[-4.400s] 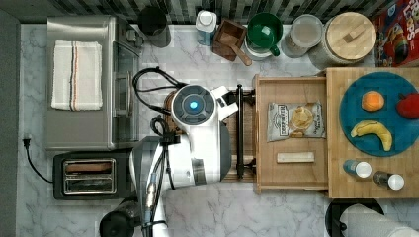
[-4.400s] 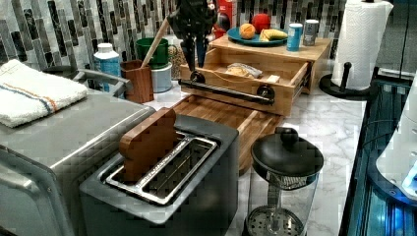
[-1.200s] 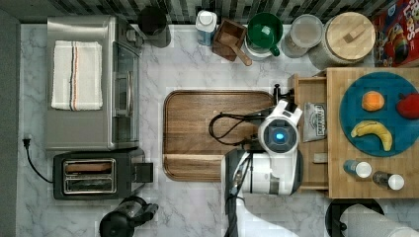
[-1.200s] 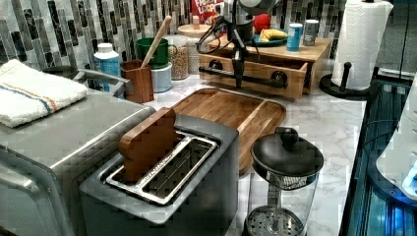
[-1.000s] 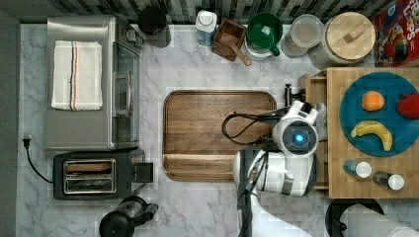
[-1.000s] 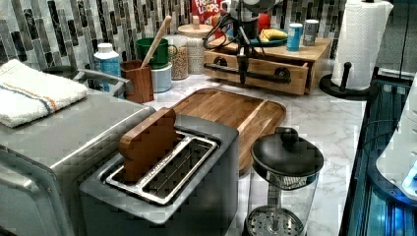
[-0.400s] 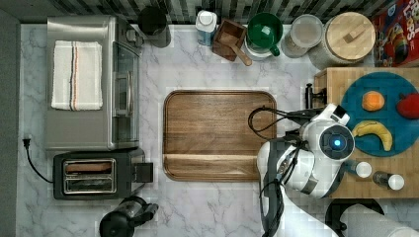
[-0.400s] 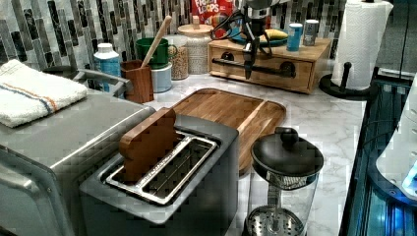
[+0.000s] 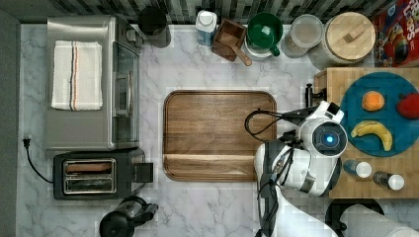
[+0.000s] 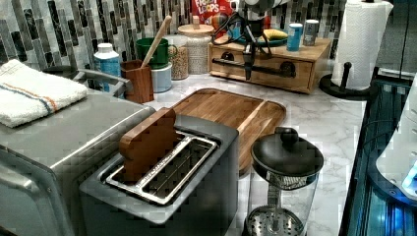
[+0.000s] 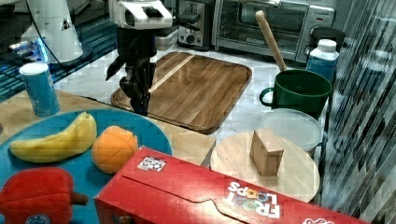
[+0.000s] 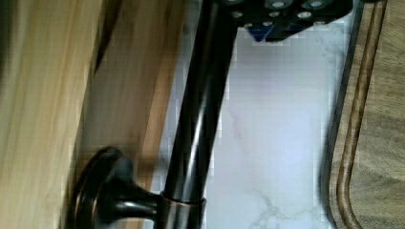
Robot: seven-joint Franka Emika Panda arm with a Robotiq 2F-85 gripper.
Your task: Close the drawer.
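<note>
We're pretty much done: the light bamboo drawer (image 10: 265,66) sits flush in its box, claw (image 10: 248,69) at the long black bar handle (image 12: 200,119); can't tell its grip.

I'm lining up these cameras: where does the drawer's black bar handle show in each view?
Top view: the handle, at the wooden box's left edge, right of the cutting board.
Left view: across the drawer front, behind the board.
Right view: mostly hidden below the box's far edge, by the gripper.
Wrist view: a dark bar running lengthwise.
Shared landmark: the cutting board.
</note>
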